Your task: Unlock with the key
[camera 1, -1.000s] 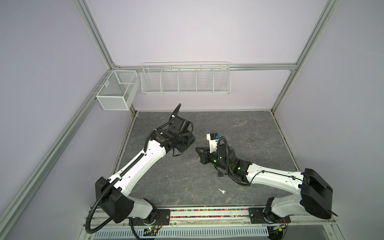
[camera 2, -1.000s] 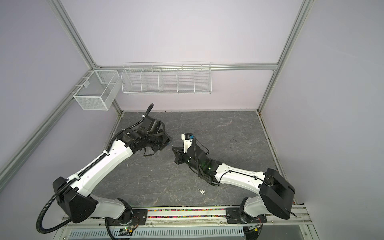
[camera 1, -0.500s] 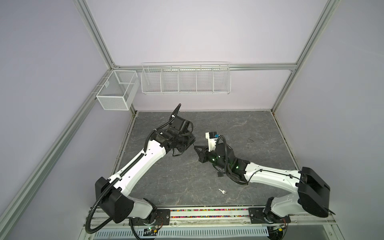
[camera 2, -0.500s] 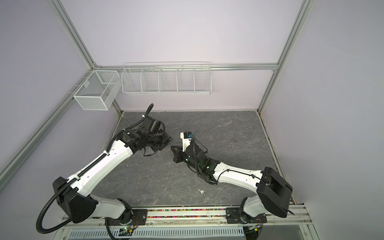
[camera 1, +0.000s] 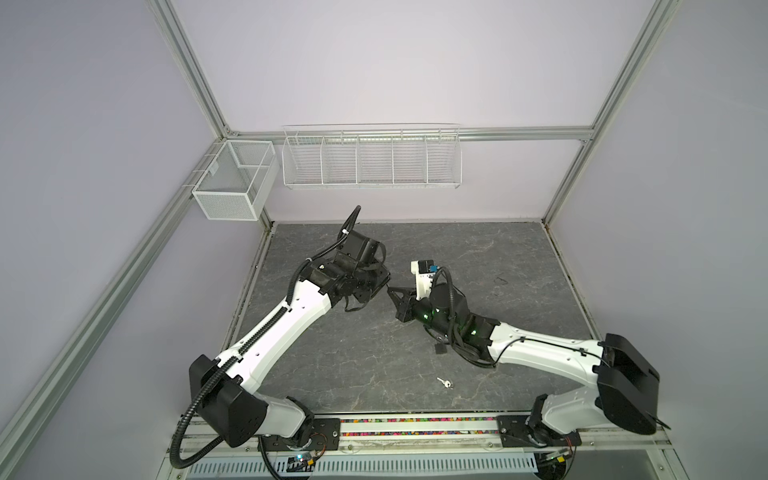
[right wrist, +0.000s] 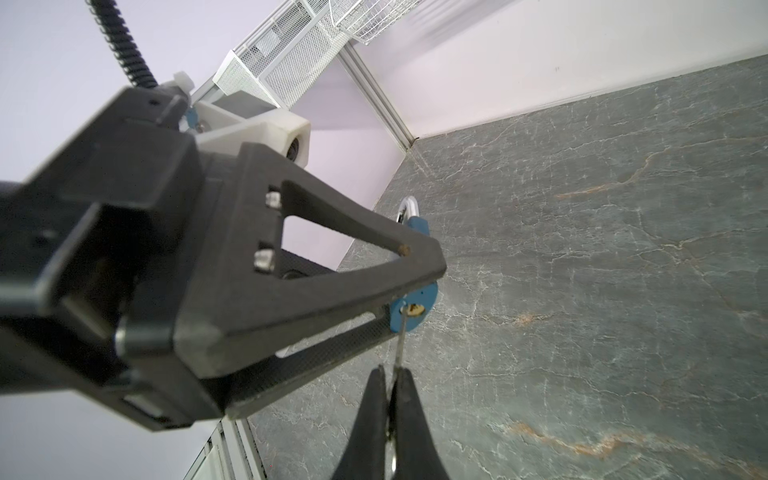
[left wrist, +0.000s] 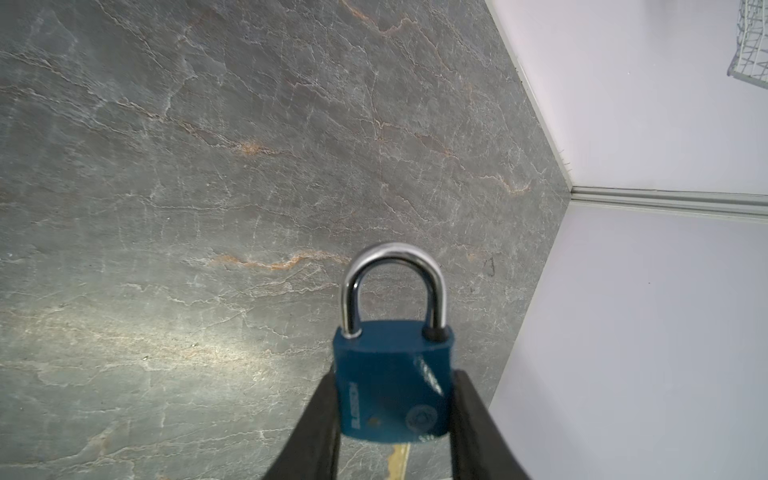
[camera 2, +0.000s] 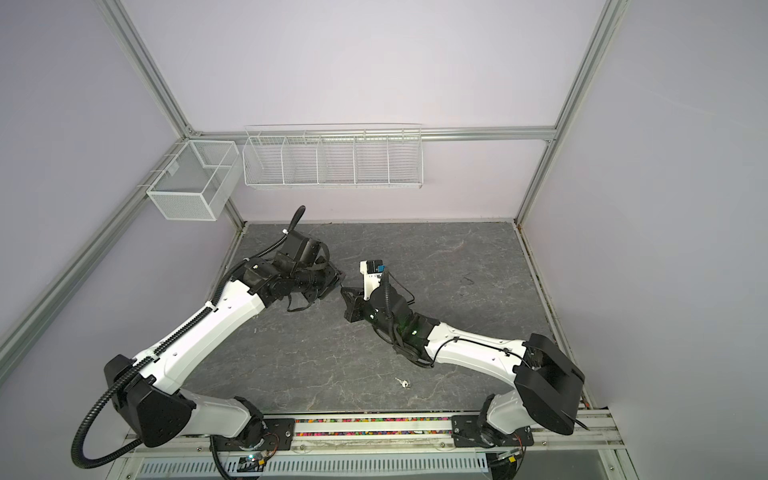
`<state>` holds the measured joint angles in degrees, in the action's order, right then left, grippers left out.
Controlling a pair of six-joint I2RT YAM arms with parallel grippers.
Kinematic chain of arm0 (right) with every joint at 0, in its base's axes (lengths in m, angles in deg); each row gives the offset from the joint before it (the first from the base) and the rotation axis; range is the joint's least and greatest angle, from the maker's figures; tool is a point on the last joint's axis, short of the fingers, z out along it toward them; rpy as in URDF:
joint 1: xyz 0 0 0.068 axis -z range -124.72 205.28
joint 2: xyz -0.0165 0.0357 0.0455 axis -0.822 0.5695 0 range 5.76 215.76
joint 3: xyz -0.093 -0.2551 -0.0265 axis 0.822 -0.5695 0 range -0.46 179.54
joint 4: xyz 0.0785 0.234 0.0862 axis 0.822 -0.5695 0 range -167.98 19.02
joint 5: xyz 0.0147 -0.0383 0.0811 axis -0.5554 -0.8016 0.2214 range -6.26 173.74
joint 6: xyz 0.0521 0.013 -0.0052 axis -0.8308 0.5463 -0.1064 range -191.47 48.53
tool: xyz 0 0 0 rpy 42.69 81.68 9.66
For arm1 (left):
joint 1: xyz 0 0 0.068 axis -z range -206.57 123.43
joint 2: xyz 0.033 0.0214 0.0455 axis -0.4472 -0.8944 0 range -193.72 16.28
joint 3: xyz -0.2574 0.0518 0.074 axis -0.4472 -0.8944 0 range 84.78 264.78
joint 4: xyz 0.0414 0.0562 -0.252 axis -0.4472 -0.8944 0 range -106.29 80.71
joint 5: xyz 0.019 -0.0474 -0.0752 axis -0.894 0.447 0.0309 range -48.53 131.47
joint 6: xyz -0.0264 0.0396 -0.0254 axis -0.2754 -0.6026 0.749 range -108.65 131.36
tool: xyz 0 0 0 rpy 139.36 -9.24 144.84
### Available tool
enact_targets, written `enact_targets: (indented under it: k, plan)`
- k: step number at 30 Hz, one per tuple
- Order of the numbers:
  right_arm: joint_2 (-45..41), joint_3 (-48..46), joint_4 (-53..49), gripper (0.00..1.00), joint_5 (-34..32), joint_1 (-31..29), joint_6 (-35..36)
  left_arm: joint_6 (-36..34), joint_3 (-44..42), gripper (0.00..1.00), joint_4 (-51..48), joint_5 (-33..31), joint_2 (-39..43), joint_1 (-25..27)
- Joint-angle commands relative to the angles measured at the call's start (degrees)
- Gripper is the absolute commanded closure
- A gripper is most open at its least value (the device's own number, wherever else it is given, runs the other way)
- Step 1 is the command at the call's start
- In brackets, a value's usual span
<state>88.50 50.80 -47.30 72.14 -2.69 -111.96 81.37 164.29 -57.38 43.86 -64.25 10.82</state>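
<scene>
- left gripper [left wrist: 395, 374]: jaws part-way closed, clamped on the blue body of the padlock [left wrist: 392, 386]. Shackle [left wrist: 392, 253] is seated in the body, so it looks locked.
- padlock sits mid-table, a bit left of centre, between the two gripper tips. It looks held off the table [camera 1: 457, 249]. Keyhole [right wrist: 413, 308] end faces the right arm.
- right gripper [right wrist: 392, 372]: jaws pinched nearly together on the key [right wrist: 399, 340], thin blade pointing at the padlock's bottom face.
- blade tip is at or just beside the brass keyhole, seemingly a touch off to one side. Can't tell if it has entered.
- risk: tip is off the slot, so a push would jam it on the blue face. The key could then skid or pivot in the pinch.
- risk: the grip covers only a small part of the key, so any side load could twist or drop it.
- risk: the push travels along the padlock between the left fingers [right wrist: 332, 266]. The smooth painted body could slide or tilt, and the aim would be lost.
- risk: if the blade is rolled wrong for the slot it won't enter. Roll can't be read here.
- risk: turning before the key is fully in could bend the blade or spin the key in the jaws.
- risk: the grippers are very close in both top views, so tip-to-tip contact is likely if the right arm overshoots.
- a spare key [camera 1: 444, 382] lies on the near side of the table, right of centre, well apart from both grippers. Not in play.
</scene>
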Motion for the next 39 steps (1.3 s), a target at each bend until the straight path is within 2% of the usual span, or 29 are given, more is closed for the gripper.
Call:
enact_targets:
  k: [1, 16, 23, 27, 31, 33, 39]
  plan:
    - [1.43, 1.02, 1.37, 0.93, -1.45, -0.20, 0.77, 0.47, 0.53, 0.97, -0.29, 0.54, 1.24, 0.41]
    - [0.68, -0.55, 5.72, 0.94, 0.24, 1.34, -4.36, 1.70, 0.03, 0.98, 1.47, 1.21, 3.17, 0.45]
    - [0.18, -2.12, 9.81, 0.93, 4.16, 2.77, -7.59, 1.21, 1.10, 0.99, 1.75, 0.80, 3.25, 3.39]
    - [-0.93, -1.37, 9.19, 0.94, 2.85, 2.19, -2.61, 1.96, -0.23, 0.99, 2.66, 1.09, 3.96, 4.04]
    - [-0.81, 1.67, 4.59, 0.94, -3.87, -0.52, 6.77, 2.74, -0.24, 0.99, 3.16, 1.30, 4.34, 4.97]
    - [-0.51, 1.03, 5.05, 0.94, -5.56, -0.47, 6.42, 2.95, -0.23, 0.99, 3.91, 1.11, 4.68, 5.62]
    - [-0.61, -2.74, 12.41, 0.94, 3.24, 3.25, -1.73, 2.62, -1.60, 1.00, 6.07, 0.05, 6.47, 6.33]
